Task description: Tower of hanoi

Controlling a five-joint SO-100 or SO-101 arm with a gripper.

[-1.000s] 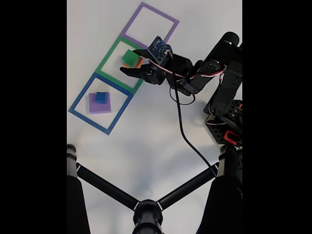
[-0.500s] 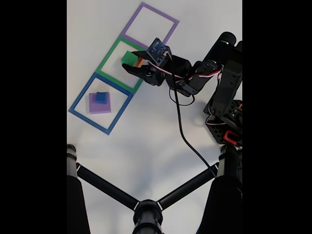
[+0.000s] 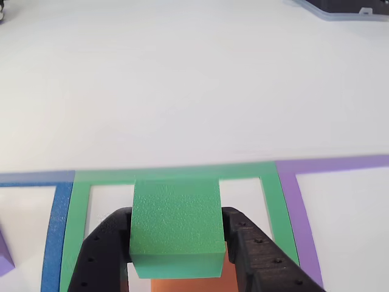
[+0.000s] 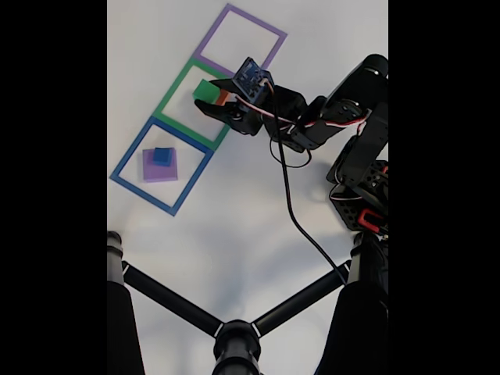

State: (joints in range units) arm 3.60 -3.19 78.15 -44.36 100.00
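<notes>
A green cube [image 3: 176,228] sits between my two black fingers [image 3: 106,243] in the other view, both pressing its sides. It rests on an orange block [image 3: 182,285] that peeks out beneath it. My gripper [image 3: 177,214] is shut on the cube. The fixed view shows the gripper [image 4: 209,96] over the green square outline [image 4: 173,98], with the green cube [image 4: 206,91] and an orange block [image 4: 223,98] sliver beside it. A small blue cube [image 4: 162,156] lies on a larger purple block [image 4: 158,169] inside the blue square outline [image 4: 125,160].
A purple square outline [image 4: 226,16] lies beyond the green one with nothing in it. The arm's base [image 4: 363,187] and a black cable [image 4: 293,211] are at the right. A black tripod [image 4: 234,336] spans the bottom of the fixed view.
The jaws have narrowed from wide apart onto the green cube's sides. The arm's elbow has lifted slightly; the blocks have stayed in place.
</notes>
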